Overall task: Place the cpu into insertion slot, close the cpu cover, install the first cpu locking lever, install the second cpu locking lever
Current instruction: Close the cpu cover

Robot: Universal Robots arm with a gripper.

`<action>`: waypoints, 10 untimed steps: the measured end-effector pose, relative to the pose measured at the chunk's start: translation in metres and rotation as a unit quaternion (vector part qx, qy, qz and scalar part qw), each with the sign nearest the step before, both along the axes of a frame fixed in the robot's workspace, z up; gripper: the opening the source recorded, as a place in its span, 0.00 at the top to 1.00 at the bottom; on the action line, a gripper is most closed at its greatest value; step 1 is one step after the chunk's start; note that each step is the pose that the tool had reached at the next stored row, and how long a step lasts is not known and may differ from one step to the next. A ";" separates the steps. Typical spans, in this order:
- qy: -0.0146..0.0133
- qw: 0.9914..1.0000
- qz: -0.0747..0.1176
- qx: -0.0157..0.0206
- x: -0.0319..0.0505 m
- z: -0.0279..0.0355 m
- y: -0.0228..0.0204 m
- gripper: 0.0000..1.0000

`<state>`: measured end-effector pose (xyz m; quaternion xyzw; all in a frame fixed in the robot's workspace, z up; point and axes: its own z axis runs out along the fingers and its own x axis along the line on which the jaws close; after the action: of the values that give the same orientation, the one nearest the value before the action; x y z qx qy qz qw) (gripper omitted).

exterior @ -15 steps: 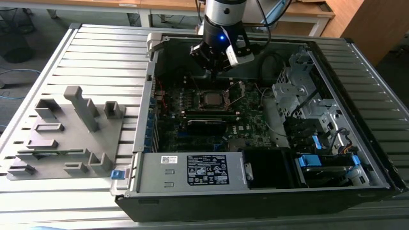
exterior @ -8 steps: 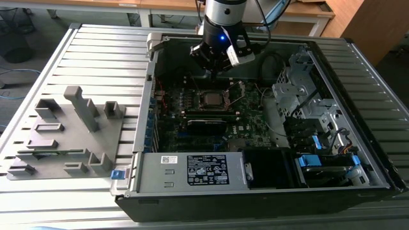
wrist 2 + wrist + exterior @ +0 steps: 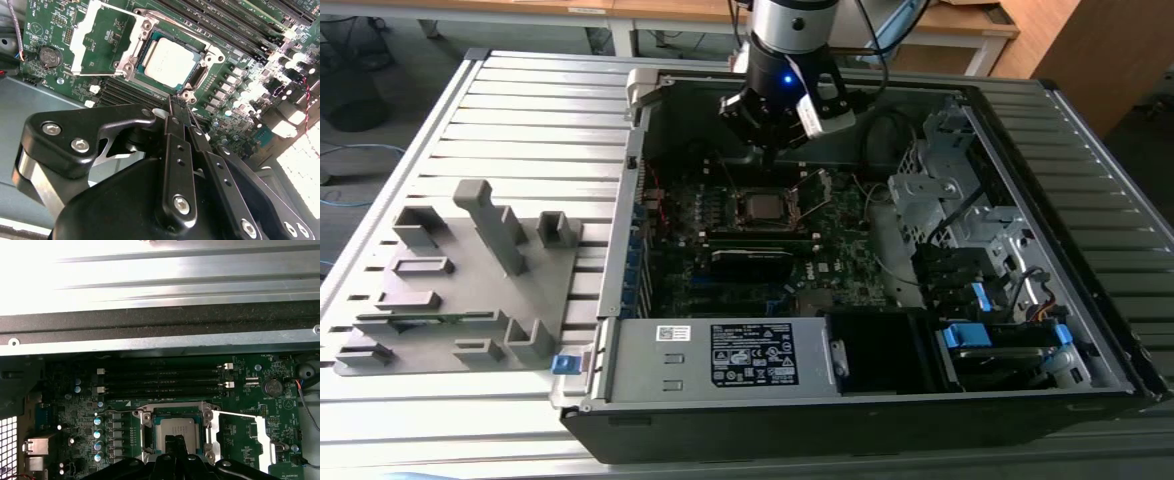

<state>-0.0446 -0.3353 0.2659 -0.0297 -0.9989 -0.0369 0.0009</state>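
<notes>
I see the chip (image 3: 171,61) seated in the socket (image 3: 196,76), the cover (image 3: 79,40) open beside the socket; my gripper (image 3: 179,101), fingers together, hangs near the socket's edge.

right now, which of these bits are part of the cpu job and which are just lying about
Job:
- silver-grey square cpu, seated in the dark metal-rimmed insertion slot
- silver hinged cpu cover, lying open
- black gripper, shut, close to the slot

Lying about:
- grey plastic fixture block
- long black memory slots
- round silver coin battery
- blue drive latches
</notes>
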 end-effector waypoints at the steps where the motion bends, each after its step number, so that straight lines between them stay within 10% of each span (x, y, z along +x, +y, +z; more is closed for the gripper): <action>1: 0.000 1.000 0.000 0.000 0.0000 0.0000 0.0000 0.89; 10: 0.000 1.000 0.000 0.000 0.0048 -0.0001 0.0001 0.89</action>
<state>-0.0398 -0.3351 0.2658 -0.0293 -0.9989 -0.0369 0.0009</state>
